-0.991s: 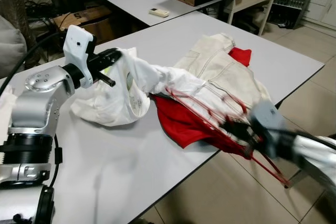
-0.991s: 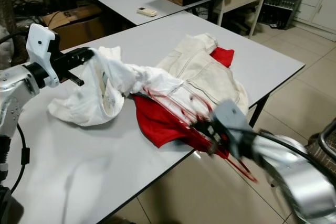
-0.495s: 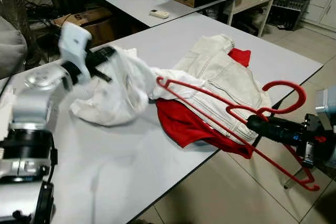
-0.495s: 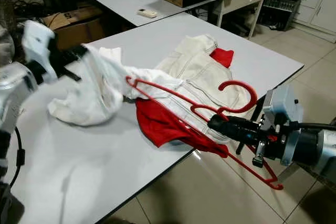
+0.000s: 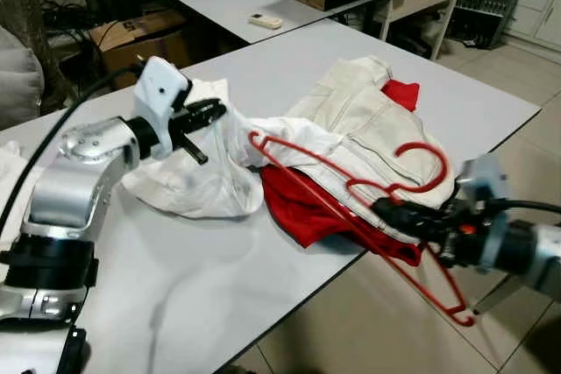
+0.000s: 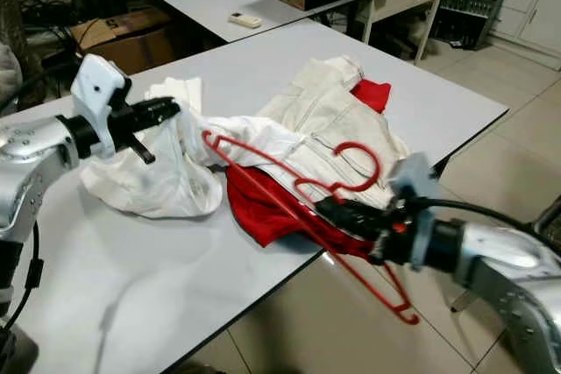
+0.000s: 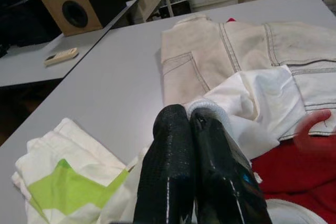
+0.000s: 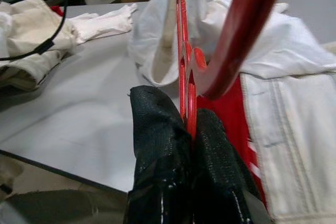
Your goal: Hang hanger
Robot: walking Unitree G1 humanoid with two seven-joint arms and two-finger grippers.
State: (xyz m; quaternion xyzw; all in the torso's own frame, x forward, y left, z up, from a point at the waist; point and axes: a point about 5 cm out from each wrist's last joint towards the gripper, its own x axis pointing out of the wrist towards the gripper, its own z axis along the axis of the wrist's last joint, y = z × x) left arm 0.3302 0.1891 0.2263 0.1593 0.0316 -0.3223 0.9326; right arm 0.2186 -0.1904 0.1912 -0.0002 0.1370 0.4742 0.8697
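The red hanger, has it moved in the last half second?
Yes. The red hanger, clamped in the right gripper, has swung further in over the cream jacket, away from the table's edge.

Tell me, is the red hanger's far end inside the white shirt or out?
Out. The red hanger, pinched by the right gripper, has its far end outside the white shirt the left gripper holds up.

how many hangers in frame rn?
1. The red hanger is in the right gripper, one end near the white garment on the table. Others may be hidden under clothes.
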